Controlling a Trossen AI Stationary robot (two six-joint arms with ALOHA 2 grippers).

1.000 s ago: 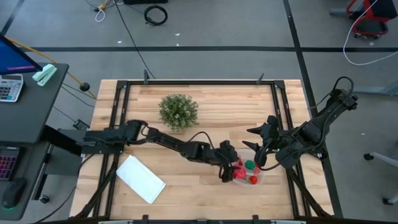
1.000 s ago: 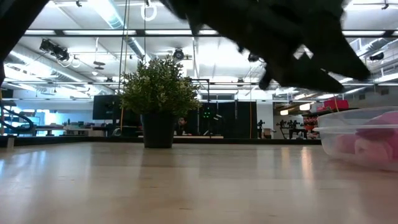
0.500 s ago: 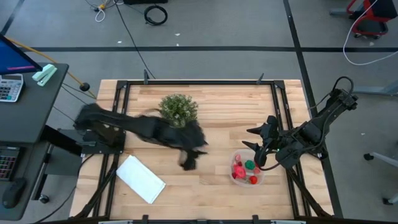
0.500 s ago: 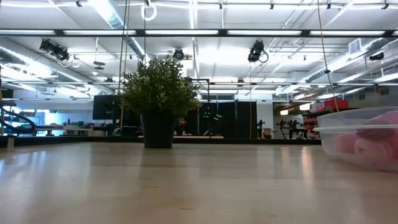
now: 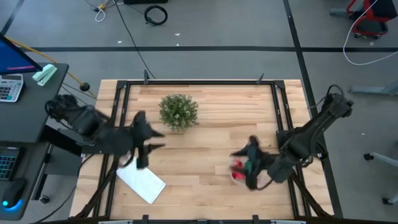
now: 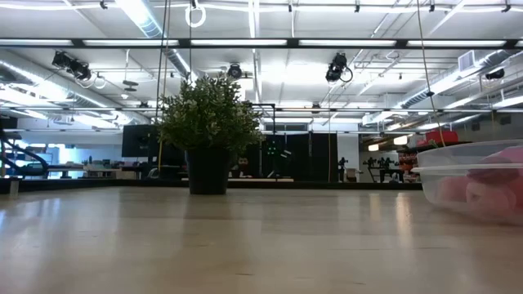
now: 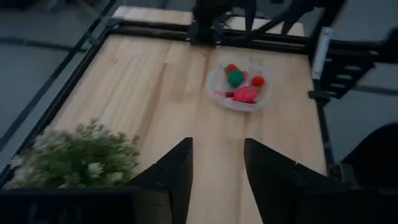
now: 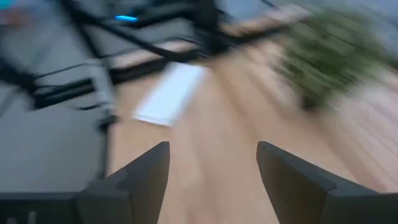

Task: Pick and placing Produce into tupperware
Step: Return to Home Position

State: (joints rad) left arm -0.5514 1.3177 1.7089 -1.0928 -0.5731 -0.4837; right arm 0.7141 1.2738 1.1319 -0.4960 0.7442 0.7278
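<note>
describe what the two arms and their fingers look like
Both the left arm and right arm are dark, near-black, built of jointed segments, with no markings visible. Each ends in two dark, angular, wedge-shaped fingers, as on the left gripper and right gripper.

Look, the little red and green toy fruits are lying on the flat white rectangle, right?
No. The red and green toy fruits lie inside the small round clear plastic container, away from the flat white rectangle; the left wrist view shows them.

Tupperware (image 6: 458, 163) partly off low view's rt edge
</note>
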